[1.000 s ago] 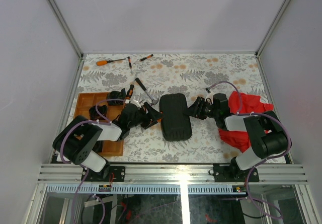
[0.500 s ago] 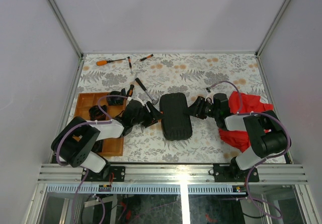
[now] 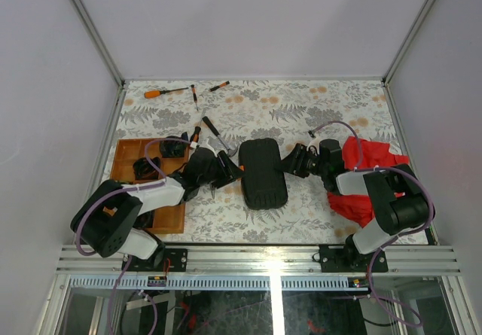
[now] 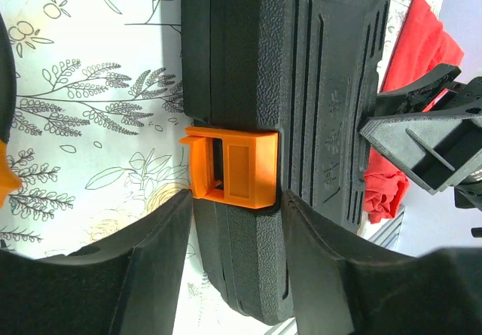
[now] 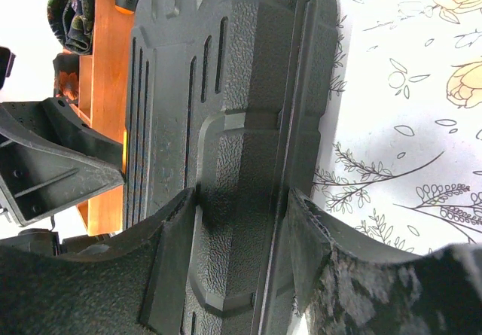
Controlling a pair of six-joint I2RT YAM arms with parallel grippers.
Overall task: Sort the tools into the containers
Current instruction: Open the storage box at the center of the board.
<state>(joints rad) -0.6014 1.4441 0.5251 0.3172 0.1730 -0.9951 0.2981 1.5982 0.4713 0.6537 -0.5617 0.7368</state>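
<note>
Tool case (image 3: 262,173) lies shut on worktop (image 3: 316,109), between our two pincers | left pincer (image 4: 237,199) apart, flanking orange latch (image 4: 233,165) | right pincer (image 5: 245,199) apart, straddling opposite edge | we judge: brace with right, catch latch squarely, lever it outward without sliding case

I find one marking only: an embossed marking (image 4: 334,145) moulded into the ribbed lid of the black tool case (image 4: 316,64), right of centre in the left wrist view, just right of the orange latch (image 4: 233,162). Its characters run vertically and are too shallow to read. The top and right wrist views show no legible text.
</note>
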